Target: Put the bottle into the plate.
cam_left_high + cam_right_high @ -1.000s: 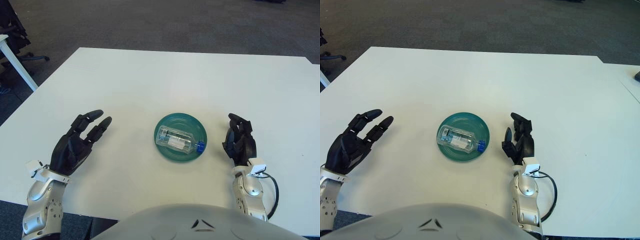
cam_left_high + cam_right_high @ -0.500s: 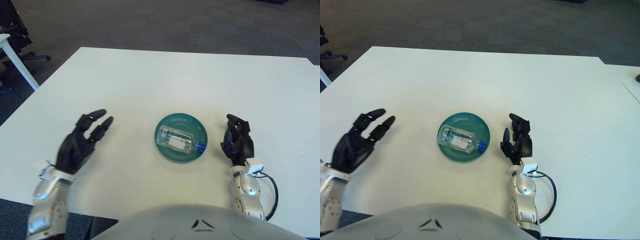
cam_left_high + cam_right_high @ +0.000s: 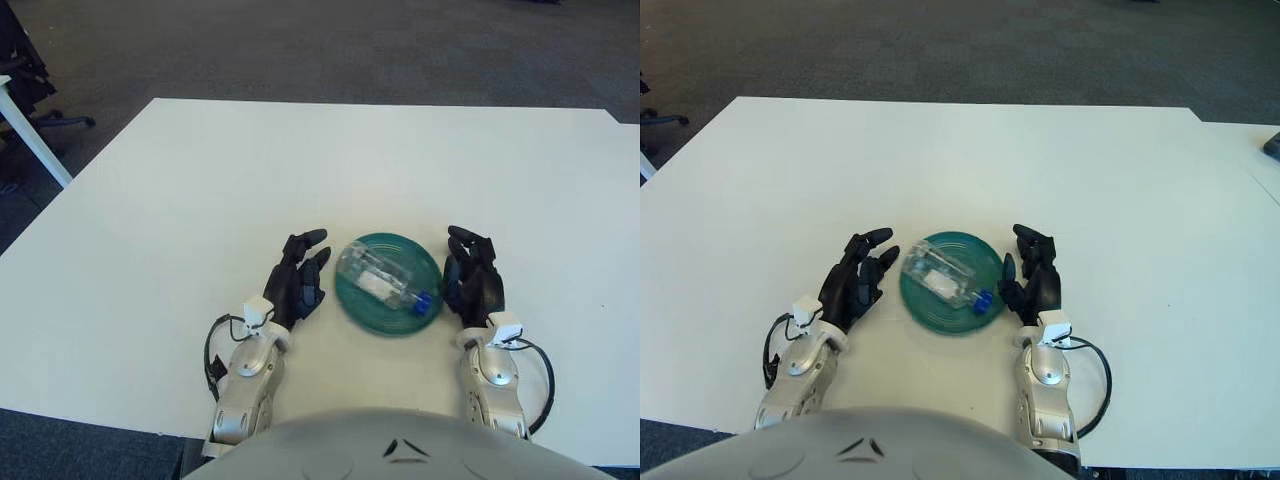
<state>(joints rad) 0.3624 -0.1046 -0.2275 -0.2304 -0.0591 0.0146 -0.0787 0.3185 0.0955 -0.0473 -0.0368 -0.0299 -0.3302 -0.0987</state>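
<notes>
You are facing a broad white worktop (image 3: pixel 300 160), dark grey carpet floor (image 3: pixel 330 45) beyond it, a white table leg (image 3: pixel 32 135) at far left, even light.

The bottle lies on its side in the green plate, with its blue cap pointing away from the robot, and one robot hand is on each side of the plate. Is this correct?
Not fully. In the left eye view the bottle lies on its side in the green plate, but its blue cap points toward the robot and its right. The left robot hand and right robot hand do flank the plate.
</notes>
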